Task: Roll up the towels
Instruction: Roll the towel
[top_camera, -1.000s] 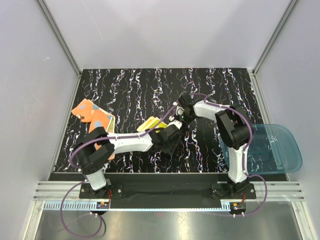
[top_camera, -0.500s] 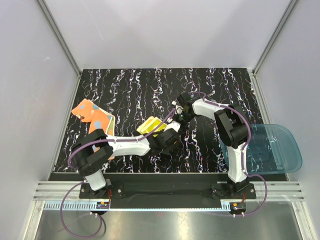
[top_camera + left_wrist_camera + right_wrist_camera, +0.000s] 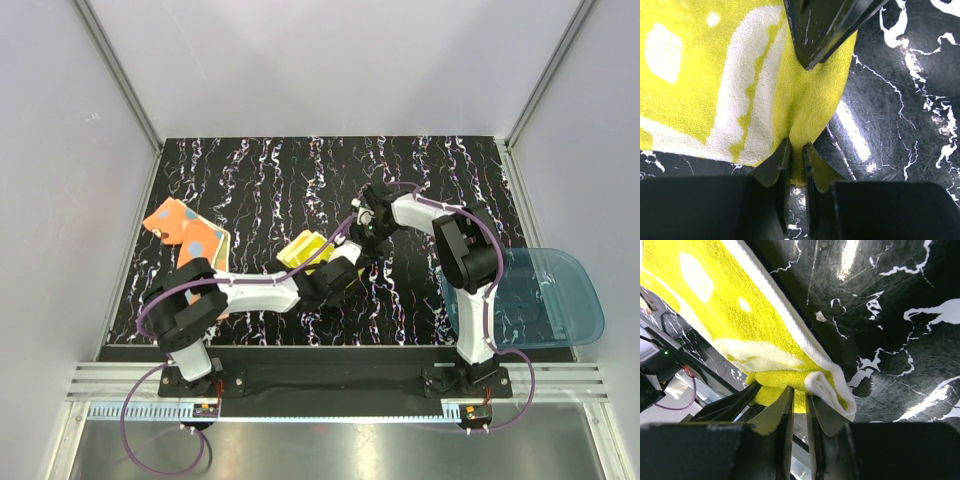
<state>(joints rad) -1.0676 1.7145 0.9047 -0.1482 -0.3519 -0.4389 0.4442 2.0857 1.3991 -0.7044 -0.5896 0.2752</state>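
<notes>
So both arms are busy with the yellow towel (image 3: 303, 247) right now, sitting roughly mid-tabletop (image 3: 270, 170), a bit left of centre in the top view. The left gripper (image 3: 796, 150) has its jaws pinched nearly together on a fold of the yellow terry, you can see the cloth squeezed into the thin slot between them in the left wrist view. The right gripper (image 3: 799, 399) is doing the same at the other end, jaws clamped on a bunched, doubled-over bit with the pale edging curling around it. Looks to me like the roll has just been started, or they're grabbing the edge to turn it over; the cloth is partly lifted and most of it is not wound up yet. Next move probably needs both grippers to turn the edge over together and keep even tension, otherwise the roll goes lopsided or a corner slips out. The orange polka-dot towel (image 3: 190, 235) lies off at the left side of the tabletop, loosely folded, well apart, not rolled yet.
</notes>
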